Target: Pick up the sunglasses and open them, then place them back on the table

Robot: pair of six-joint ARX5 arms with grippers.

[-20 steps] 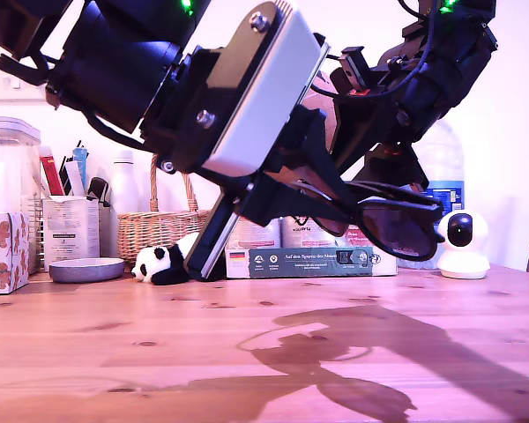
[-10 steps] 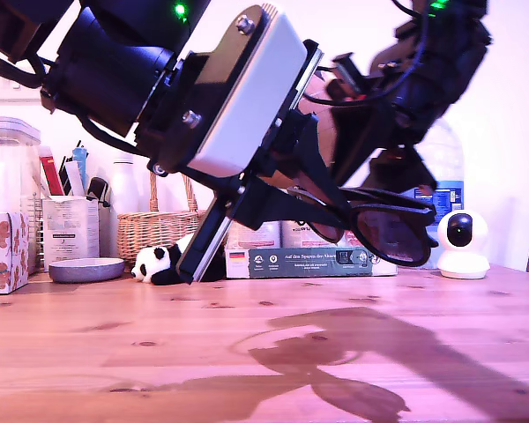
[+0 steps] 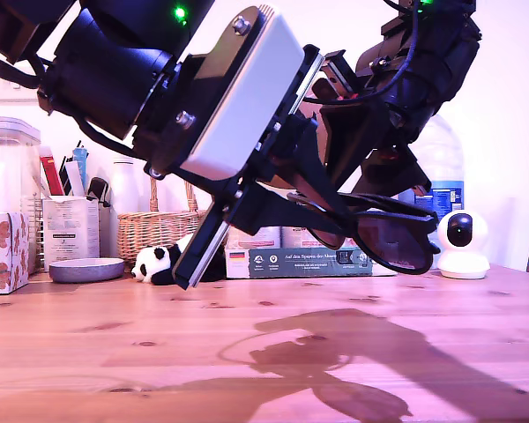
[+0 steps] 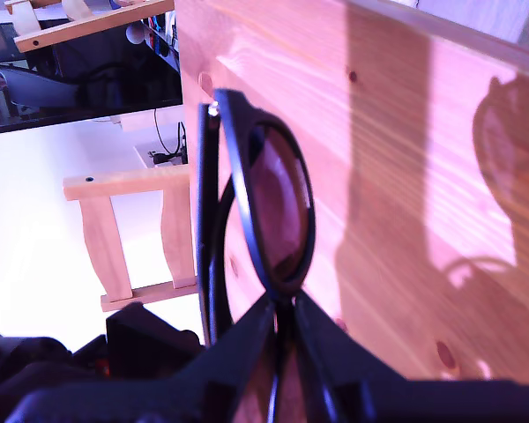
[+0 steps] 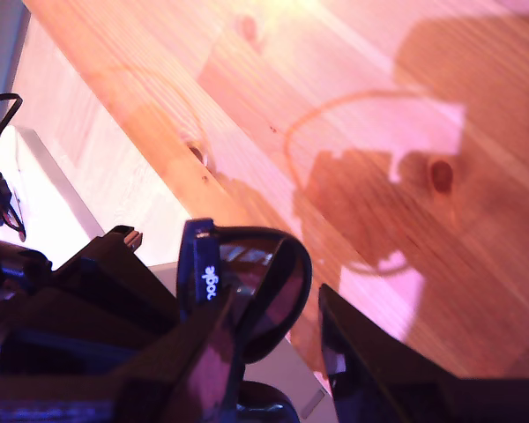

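The black sunglasses point(image 3: 393, 238) hang in the air above the table point(image 3: 159, 352), toward the exterior view's right. My first gripper point(image 4: 282, 310), on the big near arm coming from the exterior view's upper left, is shut on the frame beside one dark lens point(image 4: 282, 211). My second gripper point(image 5: 282, 352) comes down from the exterior view's upper right. Its fingers point(image 5: 361, 370) straddle the other lens point(image 5: 269, 295) near the hinge, and bare table shows between that lens and one finger. A thin arm of the sunglasses point(image 4: 208, 220) lies folded against the frame.
Along the back of the table stand a wicker basket point(image 3: 154, 231), a toy panda point(image 3: 161, 263), a flat box point(image 3: 304, 260), a white camera point(image 3: 463, 242), a bowl point(image 3: 86, 269) and storage jars point(image 3: 9, 189). A wooden chair point(image 4: 128, 233) stands past the table edge.
The near gripper has moved down slightly and the far gripper has moved a little down too. The sunglasses stay held at almost the same spot above the table.
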